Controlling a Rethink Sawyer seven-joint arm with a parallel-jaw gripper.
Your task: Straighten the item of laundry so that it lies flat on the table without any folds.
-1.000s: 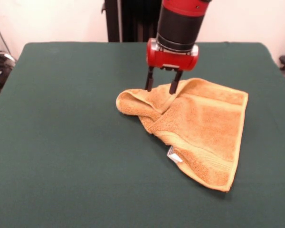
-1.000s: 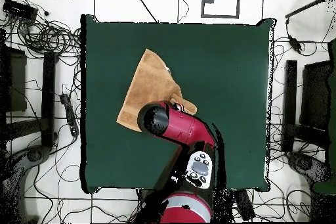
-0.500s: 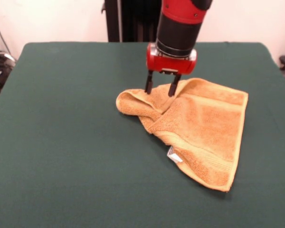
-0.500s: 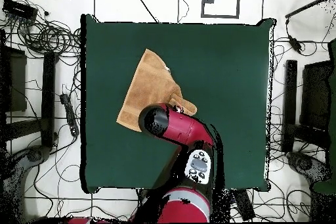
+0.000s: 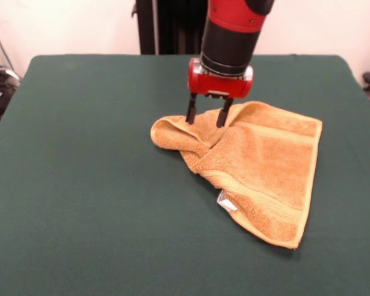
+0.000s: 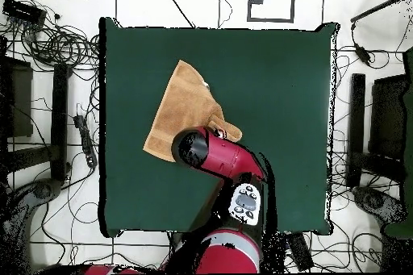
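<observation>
one orange-yellow towel [image 5: 253, 166] is seen lying on a dark green table [image 5: 80, 185], a little toward the right side in the front view, with nothing else on the cloth surface. most of the towel is spread out, but one corner is folded over and bunched into a rounded lump [image 5: 172, 137] at its left end, and a diagonal crease runs from that lump down toward a small white tag [image 5: 226, 201] at the near edge. a red and black arm comes down from above, and its claw [image 5: 205, 113] is held with its two dark fingers spread apart, gripping nothing, the tips just at or barely above the far edge of the towel beside the lump. in the overhead view the arm [image 6: 218, 155] hides that end of the towel [image 6: 181, 102], so contact cannot be confirmed there. the towel is judged to be soft, light and limp, likely to sag and drag rather than slide stiffly, and its looped pile should give good purchase. a pinch on the folded-over corner or its woven edge band is judged best, so the flap can be drawn outward and laid flat.
</observation>
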